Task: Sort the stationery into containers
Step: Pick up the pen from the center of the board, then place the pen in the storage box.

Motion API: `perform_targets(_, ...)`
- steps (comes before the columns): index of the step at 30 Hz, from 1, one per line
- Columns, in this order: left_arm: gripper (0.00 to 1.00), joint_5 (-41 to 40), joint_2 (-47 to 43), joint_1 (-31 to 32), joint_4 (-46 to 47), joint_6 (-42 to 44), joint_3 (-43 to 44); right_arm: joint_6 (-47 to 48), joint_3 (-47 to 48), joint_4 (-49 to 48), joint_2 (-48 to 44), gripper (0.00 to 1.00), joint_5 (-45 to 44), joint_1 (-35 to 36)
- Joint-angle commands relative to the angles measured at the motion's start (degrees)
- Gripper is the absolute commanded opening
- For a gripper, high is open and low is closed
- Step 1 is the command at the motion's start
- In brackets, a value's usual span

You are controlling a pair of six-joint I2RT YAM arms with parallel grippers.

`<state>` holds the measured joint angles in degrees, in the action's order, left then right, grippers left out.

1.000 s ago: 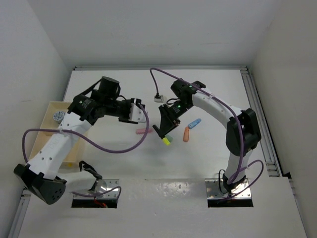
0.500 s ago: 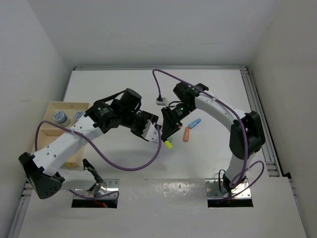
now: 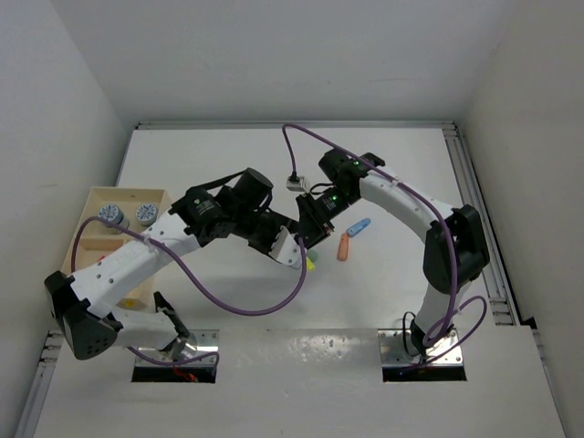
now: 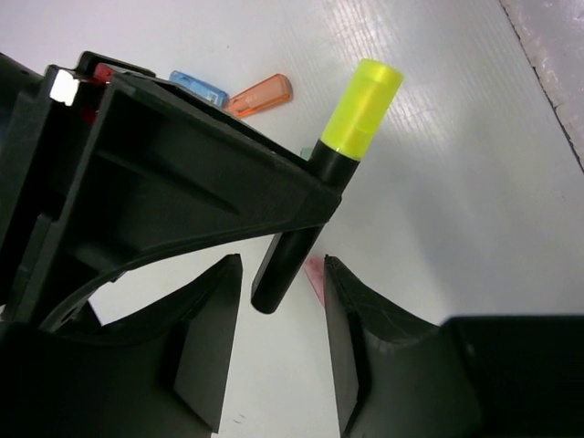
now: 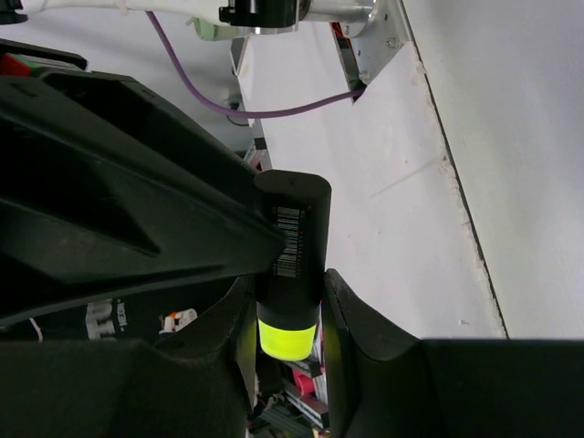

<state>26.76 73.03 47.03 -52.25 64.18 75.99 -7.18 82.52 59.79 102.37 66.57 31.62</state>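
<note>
My right gripper (image 3: pixel 308 235) is shut on a black highlighter with a yellow cap (image 3: pixel 310 265) and holds it tilted above the table. In the right wrist view the fingers (image 5: pixel 290 283) clamp its barcoded body (image 5: pixel 294 239). My left gripper (image 3: pixel 292 250) is open. In the left wrist view its jaws (image 4: pixel 281 268) stand either side of the highlighter's black end (image 4: pixel 285 265), with gaps on both sides; the yellow cap (image 4: pixel 363 105) points away. A salmon stub (image 3: pixel 343 247) and a blue stub (image 3: pixel 359 226) lie to the right. A pink stub (image 4: pixel 315 274) peeks out beside the left gripper's right finger.
The wooden tray (image 3: pixel 84 239) stands at the far left with two patterned rolls (image 3: pixel 111 215) (image 3: pixel 144 213) in its back compartments. A small white connector (image 3: pixel 294 183) on a purple cable lies behind the grippers. Walls close in the table at the back and the sides.
My left arm has moved a little further in over the middle, bringing its open jaws around the highlighter's end. The tray's rolls are uncovered. The right gripper has held the highlighter almost still.
</note>
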Motion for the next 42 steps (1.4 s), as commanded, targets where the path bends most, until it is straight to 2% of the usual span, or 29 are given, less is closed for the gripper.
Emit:
perform_targets(1,0.45,1.01,-0.17,1.05,1.36,-0.29,-0.49,-0.81,2.56,-2.04,-1.38,0.00,3.13,-0.24)
perform_targets(8,0.39,1.10,0.35,1.23,2.06,-0.64,-1.37,-3.02,3.44,-3.80,-0.50,0.00,4.63,-0.33)
perform_targets(11,0.25,1.10,0.62,1.23,3.02,-1.60,-1.28,-3.10,3.52,-3.98,-0.15,0.01,4.28,-0.33)
perform_targets(13,0.19,0.05,0.62,1.14,3.47,-4.14,-1.28,-3.98,3.61,-4.15,0.29,0.15,3.57,-0.24)
perform_targets(15,0.08,-0.40,-0.08,-0.69,4.70,-7.99,-1.80,-5.46,3.88,-5.03,0.29,0.36,3.31,-1.11)
perform_targets(16,0.05,-0.48,-1.13,-1.84,6.27,-10.28,-2.50,-6.52,3.88,-5.73,0.29,0.51,3.31,-1.90)
perform_targets(17,0.00,-0.83,-1.66,-3.33,7.24,-13.09,-3.12,-8.71,3.53,-8.61,0.38,0.57,3.74,-4.26)
perform_targets(19,0.00,0.21,-3.07,-10.09,8.30,-20.92,-4.00,-18.53,2.48,-14.41,0.29,0.67,7.93,-8.22)
perform_targets(20,0.00,0.74,-3.16,-12.72,7.69,-22.94,-4.18,-27.88,0.90,-22.53,0.29,0.68,9.44,-12.41)
perform_targets(21,0.00,1.35,-3.25,-18.23,6.73,-26.44,-4.00,-32.41,0.10,-26.87,0.29,0.70,10.77,-14.80)
perform_targets(22,0.00,1.62,-2.81,-20.81,4.46,-27.87,-3.74,-36.37,-1.03,-31.44,0.55,0.71,12.61,-16.92)
perform_targets(23,0.00,2.41,-2.81,-26.92,3.31,-30.15,-3.30,-41.37,-1.22,-37.23,0.55,0.71,12.97,-21.20)
perform_targets(24,0.00,2.85,-2.98,-30.47,1.47,-31.21,-3.30,-41.86,-0.79,-38.33,0.73,0.72,12.89,-22.98)
perform_targets(25,0.00,3.55,-3.16,-33.55,0.67,-31.92,-3.39,-41.25,-0.43,-37.30,0.73,0.72,12.45,-25.53)
perform_targets(26,0.00,3.38,-3.51,-39.67,0.14,-33.15,-3.47,-38.12,0.09,-35.38,0.73,0.72,11.93,-26.60)
perform_targets(28,0.00,2.51,-3.86,-45.42,-2.15,-33.25,-3.39,-33.01,1.58,-27.94,0.90,0.73,9.91,-28.18)
perform_targets(29,0.00,1.02,-3.78,-51.10,-2.68,-33.07,-3.48,-27.33,2.11,-24.75,0.82,0.74,8.77,-28.36)
perform_targets(32,0.00,-1.71,-2.29,-61.33,-6.45,-30.27,-3.13,-17.97,3.00,-16.65,0.55,0.75,4.37,-28.54)
perform_targets(33,0.00,-1.89,-0.63,-63.96,-9.25,-28.87,-2.52,-16.65,3.08,-15.59,0.64,0.75,3.58,-28.54)
perform_targets(34,0.00,-2.06,-0.09,-69.30,-10.32,-27.37,-2.25,-15.33,3.00,-14.80,0.73,0.76,3.05,-28.54)
perform_targets(37,0.00,-4.69,1.49,-77.57,-12.35,-22.97,-1.72,-13.74,3.26,-13.56,0.90,0.75,1.99,-28.45)
perform_targets(42,0.00,-9.62,3.07,-87.44,-11.03,-16.91,-1.46,-13.56,2.73,-13.38,0.91,0.75,1.72,-28.36)
